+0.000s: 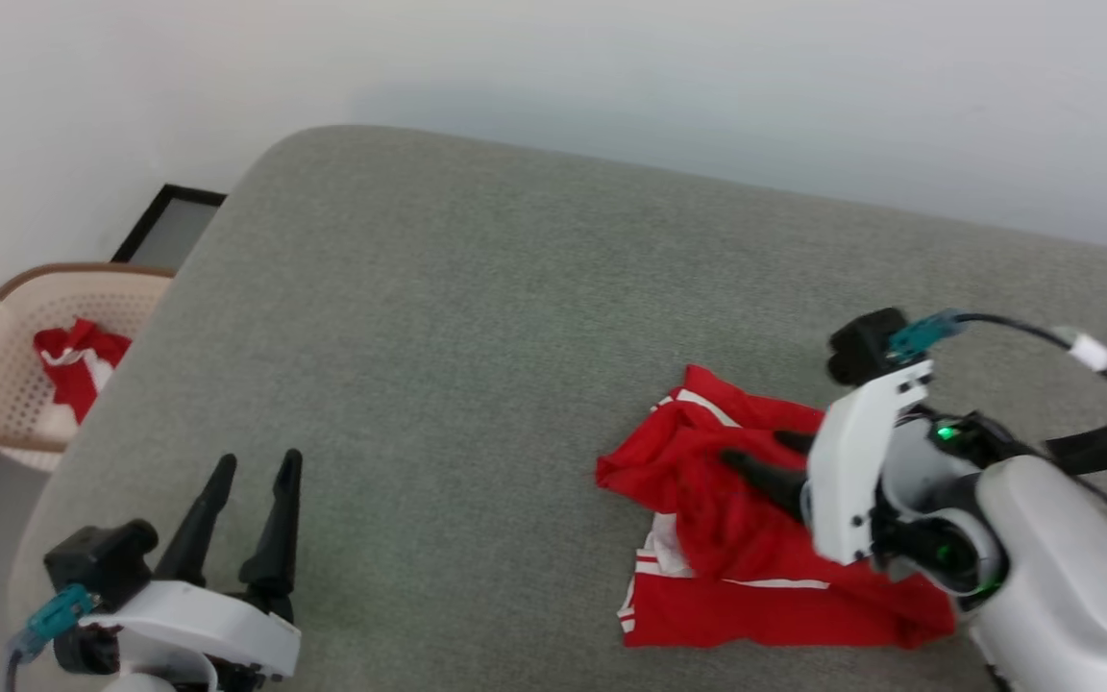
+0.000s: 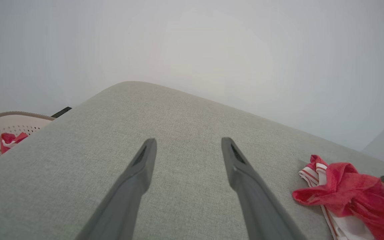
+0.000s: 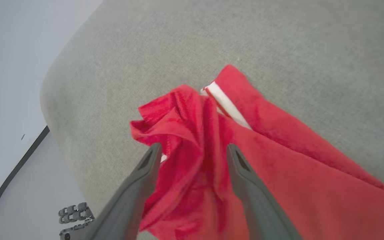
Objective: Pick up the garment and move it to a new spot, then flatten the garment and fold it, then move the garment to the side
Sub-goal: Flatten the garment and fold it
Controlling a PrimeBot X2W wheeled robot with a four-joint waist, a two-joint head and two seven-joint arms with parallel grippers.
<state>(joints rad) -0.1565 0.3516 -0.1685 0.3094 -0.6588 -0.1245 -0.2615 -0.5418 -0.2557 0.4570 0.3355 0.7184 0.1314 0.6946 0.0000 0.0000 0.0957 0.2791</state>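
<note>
The garment (image 1: 736,538) lies in a crumpled heap on the grey padded top (image 1: 467,336), toward the top's near right part and short of its front edge. One white-striped trim peeks out at the heap's far side, and a flatter red panel spreads toward the top's front edge.

The right gripper (image 1: 753,448) hangs low over the heap, fingers spread, a ridge of red cloth standing between them but not pinched. The left gripper (image 1: 258,459) is spread too, empty, over the bare near left part of the top. Off the top's left end sits a basket (image 1: 83,272) with a small red-and-white bundle (image 1: 78,365) in it; that one is not the job.

By the look of it, the shirt sits at its new spot and flattening comes next. I would not grab the raised ridge; that only drags the heap along. Better to find an edge, the striped trim or the hem, pinch a single layer there, and bring the left gripper across the top to take the opposite edge. Pulling the two apart low and slowly, close to the top, should draw the folds out without sliding the shirt off the front edge.
</note>
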